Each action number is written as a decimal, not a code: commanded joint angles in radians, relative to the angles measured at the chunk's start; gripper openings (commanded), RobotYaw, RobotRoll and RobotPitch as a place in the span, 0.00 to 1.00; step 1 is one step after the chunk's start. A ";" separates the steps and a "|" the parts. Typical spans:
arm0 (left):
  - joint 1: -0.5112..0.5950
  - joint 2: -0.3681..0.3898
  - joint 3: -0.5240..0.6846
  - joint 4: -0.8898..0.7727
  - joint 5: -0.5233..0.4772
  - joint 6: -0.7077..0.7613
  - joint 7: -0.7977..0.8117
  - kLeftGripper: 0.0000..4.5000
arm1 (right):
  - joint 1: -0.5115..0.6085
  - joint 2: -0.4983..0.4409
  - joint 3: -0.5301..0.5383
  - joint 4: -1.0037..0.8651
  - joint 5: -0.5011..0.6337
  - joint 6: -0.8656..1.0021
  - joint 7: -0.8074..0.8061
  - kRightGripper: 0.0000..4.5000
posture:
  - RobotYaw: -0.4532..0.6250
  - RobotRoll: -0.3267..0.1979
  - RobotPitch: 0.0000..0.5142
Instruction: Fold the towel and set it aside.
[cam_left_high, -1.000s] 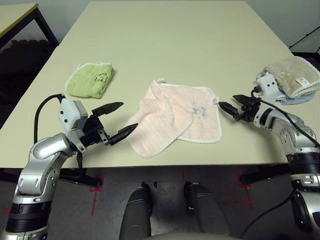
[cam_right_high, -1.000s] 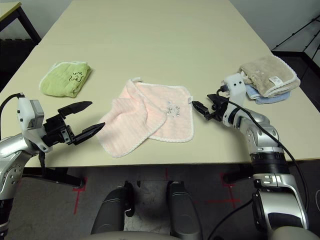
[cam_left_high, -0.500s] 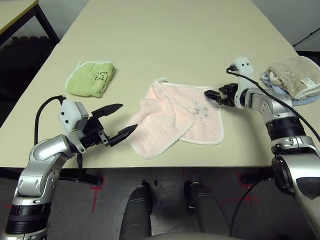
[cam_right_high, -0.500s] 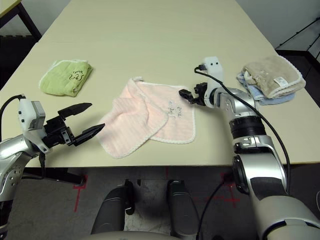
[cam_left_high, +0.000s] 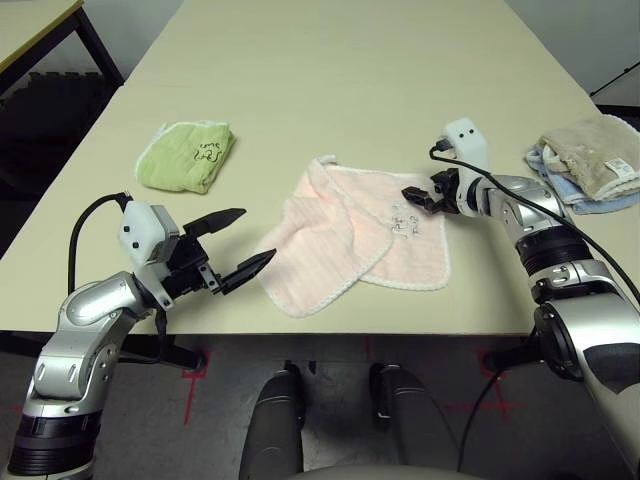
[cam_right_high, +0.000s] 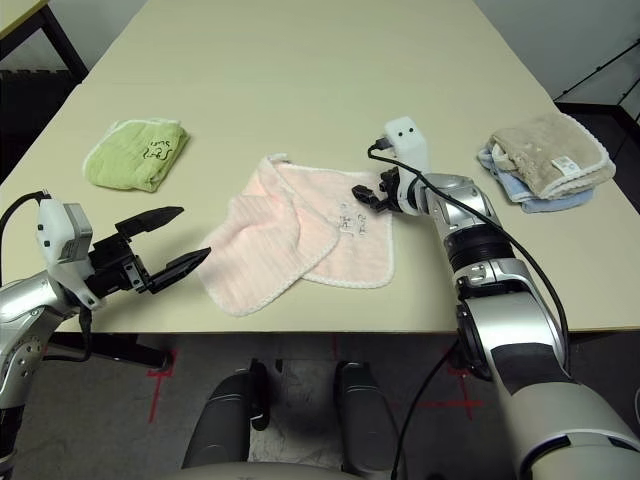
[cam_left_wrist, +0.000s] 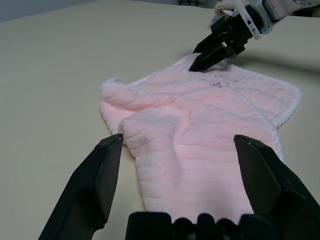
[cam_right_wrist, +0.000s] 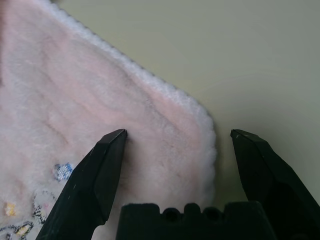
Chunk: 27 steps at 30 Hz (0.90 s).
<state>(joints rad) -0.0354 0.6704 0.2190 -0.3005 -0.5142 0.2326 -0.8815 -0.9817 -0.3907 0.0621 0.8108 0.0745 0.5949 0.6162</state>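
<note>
left pincer (cam_left_high: 237, 243) hung apart just left of towel, holding nothing | towel (cam_left_high: 355, 240) lay mid-bench (cam_left_high: 350, 80), rumpled, left flap lapped over, no neat fold, not set aside | right pincer (cam_left_high: 409, 196) apart over its far right corner, ungripped

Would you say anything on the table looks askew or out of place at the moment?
Only the pink towel: it lies rumpled, its near-left part flopped unevenly over the rest, edges not lined up. The green towel and the beige and blue pile sit tidily aside.
</note>
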 joint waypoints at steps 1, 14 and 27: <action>0.005 0.004 0.001 -0.019 -0.005 0.011 0.003 1.00 | 0.000 -0.006 -0.025 0.089 -0.009 0.050 -0.040 1.00 | 0.37 0.62 0.33; 0.008 0.009 0.005 -0.015 -0.001 0.019 0.004 1.00 | 0.004 -0.002 -0.036 0.071 0.011 0.120 0.040 0.28 | 0.37 0.62 0.35; -0.014 0.004 0.000 -0.010 0.002 0.050 0.034 1.00 | 0.021 -0.049 -0.031 -0.020 -0.075 -0.268 -0.061 0.00 | 0.35 0.62 0.35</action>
<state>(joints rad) -0.0484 0.6705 0.2200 -0.3035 -0.5131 0.2733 -0.8545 -0.9676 -0.4177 0.0197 0.8099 0.0356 0.4207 0.5815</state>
